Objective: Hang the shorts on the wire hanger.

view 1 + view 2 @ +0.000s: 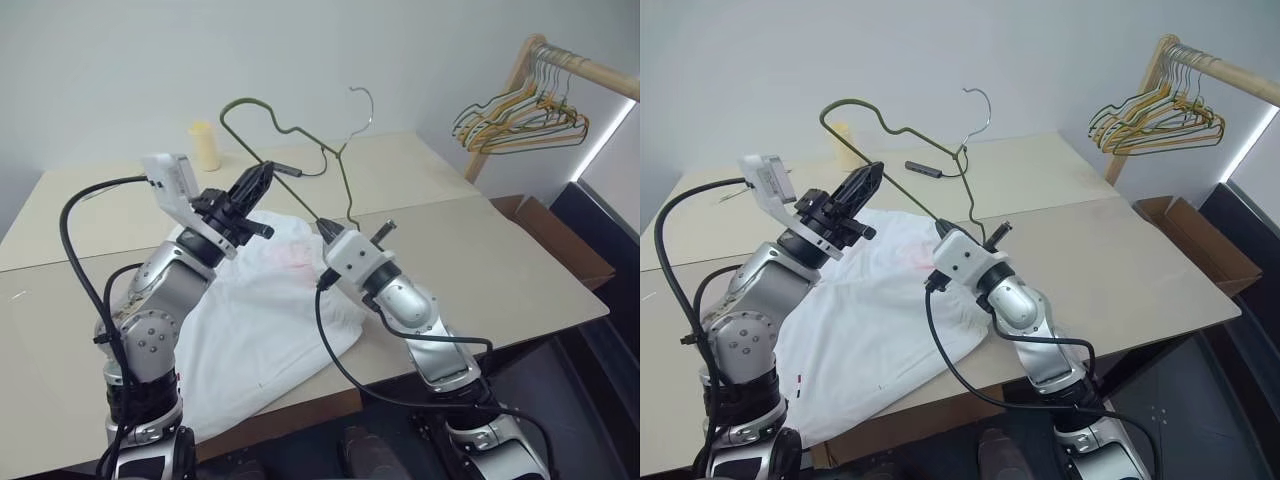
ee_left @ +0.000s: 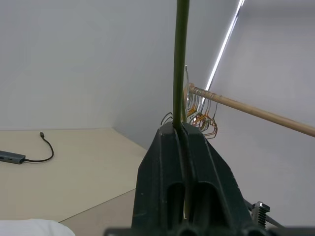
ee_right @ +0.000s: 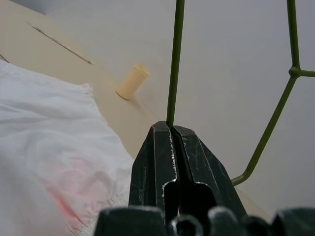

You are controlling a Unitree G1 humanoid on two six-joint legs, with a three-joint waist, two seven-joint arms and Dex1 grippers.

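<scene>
Two grippers are shown clamped on one wire hanger (image 1: 300,135), held up in the air above the table (image 1: 470,250). Largest of the task's things, the shorts (image 1: 265,320) lie spread loosely on the table beneath both arms, one end reaching toward the near edge; the fabric is judged light, limp and prone to slide, best taken at the elastic waistband, where the faint pink patch is seen. The wire hanger is judged light, thin and springy, likely to twist in a single pinch, so a hold at two points suits it. The left gripper (image 1: 262,178) is closed tight on the wire of the hanger's long straight bottom bar; the right gripper (image 1: 326,228) is closed tight on the wire lower down. A cream cylinder (image 1: 205,146) and a cabled adapter (image 1: 924,169) rest beyond. No brand, label or legible writing is visible.
</scene>
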